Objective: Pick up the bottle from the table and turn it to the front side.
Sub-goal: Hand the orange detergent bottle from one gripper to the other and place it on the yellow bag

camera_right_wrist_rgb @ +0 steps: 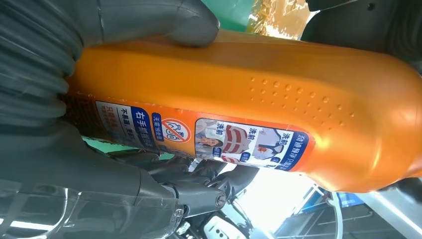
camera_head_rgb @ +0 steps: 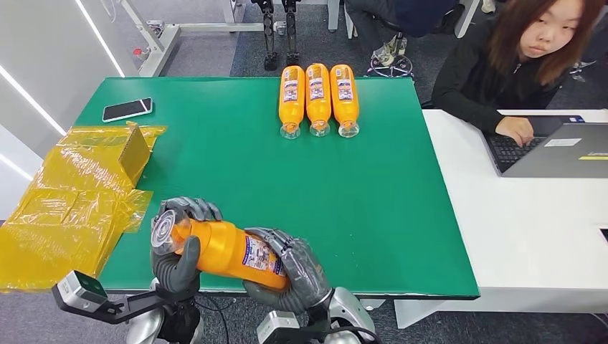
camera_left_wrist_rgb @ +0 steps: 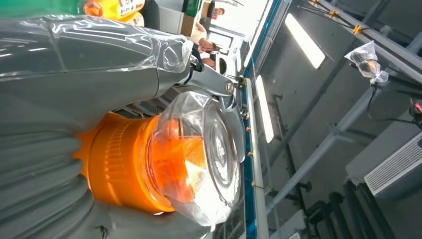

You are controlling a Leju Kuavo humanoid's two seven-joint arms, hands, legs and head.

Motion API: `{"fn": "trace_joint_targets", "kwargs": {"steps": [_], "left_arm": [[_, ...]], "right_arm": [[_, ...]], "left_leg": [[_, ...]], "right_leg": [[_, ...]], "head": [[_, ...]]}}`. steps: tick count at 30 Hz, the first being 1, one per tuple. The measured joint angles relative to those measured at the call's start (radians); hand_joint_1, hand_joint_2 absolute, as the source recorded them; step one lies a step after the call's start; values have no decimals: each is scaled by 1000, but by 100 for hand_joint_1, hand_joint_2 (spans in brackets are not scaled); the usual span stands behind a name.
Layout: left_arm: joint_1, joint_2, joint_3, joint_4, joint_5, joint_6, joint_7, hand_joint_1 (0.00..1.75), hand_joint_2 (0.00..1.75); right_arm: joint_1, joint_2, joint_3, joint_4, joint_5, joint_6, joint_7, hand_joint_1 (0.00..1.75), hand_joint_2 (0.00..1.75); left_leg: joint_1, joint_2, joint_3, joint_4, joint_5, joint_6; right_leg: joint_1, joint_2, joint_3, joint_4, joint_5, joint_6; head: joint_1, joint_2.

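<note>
We are holding the bottle (camera_head_rgb: 226,249) off the table (camera_head_rgb: 236,172) at six o'clock, left hand (camera_head_rgb: 176,261) fingers wrapping its cap end, right hand (camera_head_rgb: 297,276) fingers wrapping its base, turning apparently underway.

Bearing on the green table (camera_head_rgb: 236,165) three orange bottles (camera_head_rgb: 317,99) lying side by side at the far edge, a phone (camera_head_rgb: 127,109) at far left, crumpled yellow plastic wrap (camera_head_rgb: 72,201) overhanging the left edge.
</note>
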Motion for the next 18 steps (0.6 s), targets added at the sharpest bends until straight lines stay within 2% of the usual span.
{"fn": "trace_joint_targets", "kwargs": {"steps": [10,14,18], "left_arm": [[13,5,5,0,0,4,-1,175,175],[13,7,5,0,0,6,-1,175,175],[15,8,5,-5,0,8,-1,175,175]], "right_arm": [[-6,3,3,36,-18,-14,-17,175,175],[-6,3,3,39,-16,-19,-18,0,175],[-6,4,6,42,-1,-30,-9,0,175]], "left_leg": [[0,0,0,0,0,0],[0,0,0,0,0,0],[0,0,0,0,0,0]], "right_leg": [[0,0,0,0,0,0],[0,0,0,0,0,0],[0,0,0,0,0,0]], "head": [[0,0],[0,0],[0,0]]}}
